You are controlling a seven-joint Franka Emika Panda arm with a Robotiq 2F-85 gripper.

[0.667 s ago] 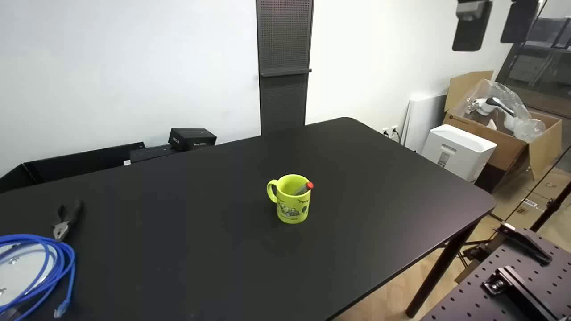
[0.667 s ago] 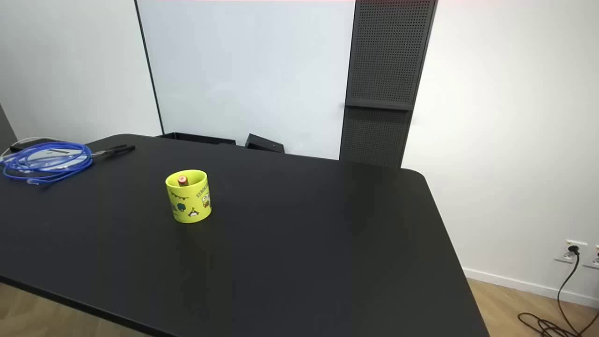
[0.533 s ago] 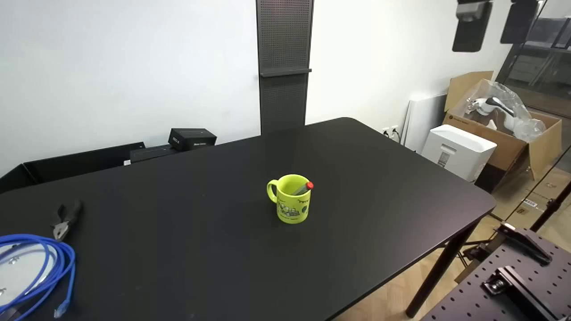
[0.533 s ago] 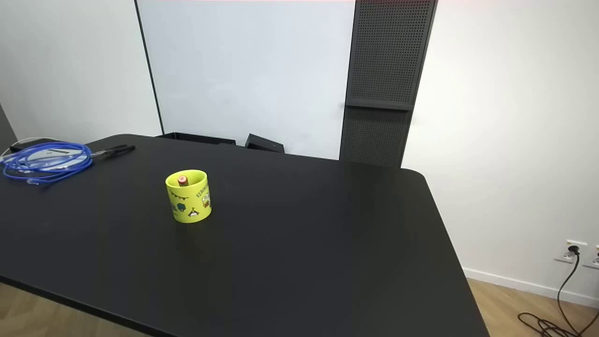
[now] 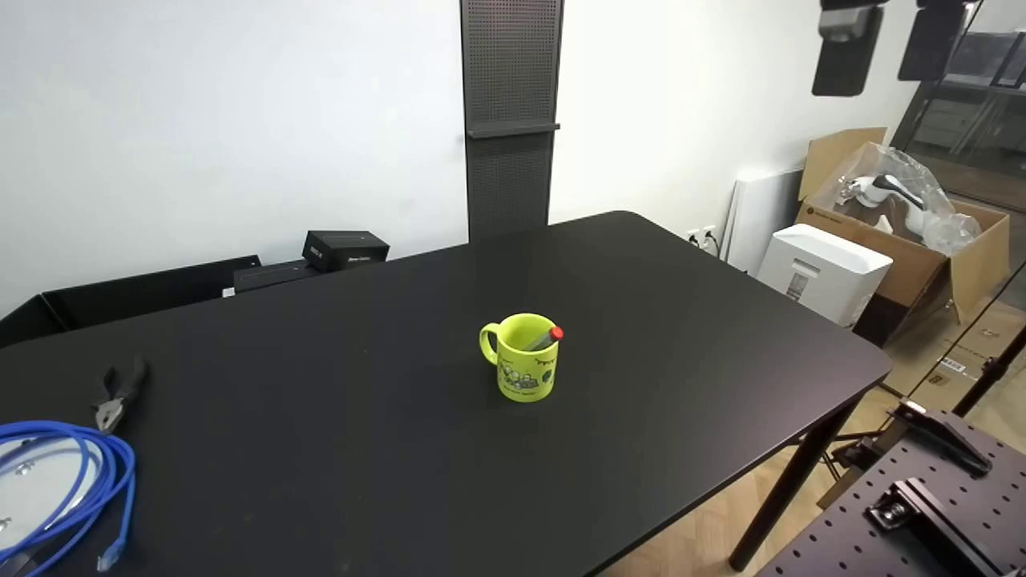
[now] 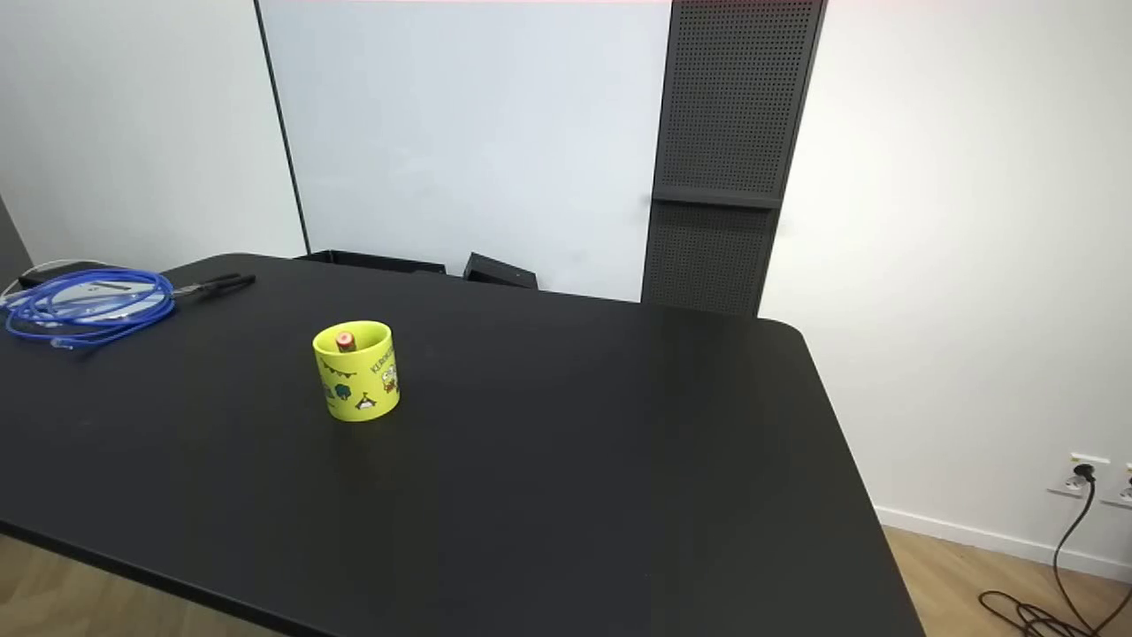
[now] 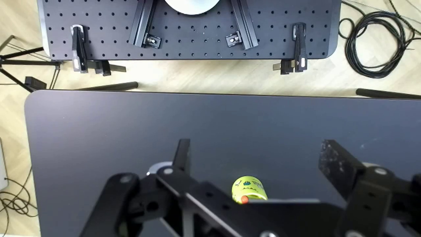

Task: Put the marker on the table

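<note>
Marker [image 5: 545,340]: tilted, contained in mug [image 5: 524,375], red end up.
Worktop [image 5: 401,449]: mug set upright, blue cable [image 6: 164,299] coiled left (shown in both exterior views).
End effector [image 7: 256,154]: seen spread wide.

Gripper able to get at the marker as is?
Probably yes: the gripper is open, nothing visible blocks it, and the marker leans in the mug, its red end uppermost and exposed.
</note>
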